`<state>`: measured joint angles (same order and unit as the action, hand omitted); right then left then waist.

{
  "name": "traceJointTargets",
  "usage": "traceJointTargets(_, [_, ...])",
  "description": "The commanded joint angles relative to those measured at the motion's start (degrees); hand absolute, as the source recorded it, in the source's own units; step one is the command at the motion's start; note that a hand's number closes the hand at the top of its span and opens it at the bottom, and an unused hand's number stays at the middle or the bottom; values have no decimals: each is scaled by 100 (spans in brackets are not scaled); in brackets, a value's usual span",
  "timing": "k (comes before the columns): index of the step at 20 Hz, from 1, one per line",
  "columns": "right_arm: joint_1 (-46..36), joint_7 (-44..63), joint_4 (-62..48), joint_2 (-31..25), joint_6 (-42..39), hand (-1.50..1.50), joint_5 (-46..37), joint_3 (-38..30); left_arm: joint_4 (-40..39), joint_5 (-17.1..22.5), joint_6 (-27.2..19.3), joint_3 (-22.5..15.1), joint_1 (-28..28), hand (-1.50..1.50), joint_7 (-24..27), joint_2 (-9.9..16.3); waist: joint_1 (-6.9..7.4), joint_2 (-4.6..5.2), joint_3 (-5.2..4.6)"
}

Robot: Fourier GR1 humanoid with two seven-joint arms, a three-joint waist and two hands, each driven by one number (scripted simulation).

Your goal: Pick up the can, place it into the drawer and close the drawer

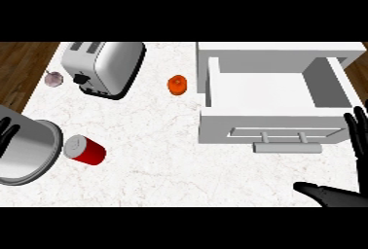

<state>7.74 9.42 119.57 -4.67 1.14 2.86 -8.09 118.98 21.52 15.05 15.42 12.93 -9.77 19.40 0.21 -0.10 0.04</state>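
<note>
Can [85, 150]: red with a silver top, it stands upright near the left edge of the counter [165, 155], just beside the pot. No hand touches it.
Drawer [277, 95]: white, pulled open at the right side of the counter, inside is bare. Its front panel carries a bar handle [289, 147] that faces the near edge.
Right hand [354, 160]: at the right edge of the view, near the right end of the drawer front. Fingers point up and are straight and spread, thumb reaches left along the near edge, it holds nothing.
Left hand [7, 133]: at the left edge of the view, over the pot, only straight spread fingers show, pointing up.
Pot [25, 151]: steel, at the near left corner.
Toaster [102, 66]: silver, at the far left part of the counter.
Orange thing [176, 85]: small, between toaster and drawer.
Small pale thing [54, 79]: just left of the toaster, I cannot tell what it is.
</note>
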Motion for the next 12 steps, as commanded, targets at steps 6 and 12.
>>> traceJointTargets(6, [882,-396,150,-65,-575,-150,537,-583,624,1199,502,1084,428,-150,-891,324,-2,-7,-2])
traceJointTargets(12, [929,-566,90,-116,-884,-150,831,-931,758,1506,322,1277,357,-150,-1322,19,-11,1,-2])
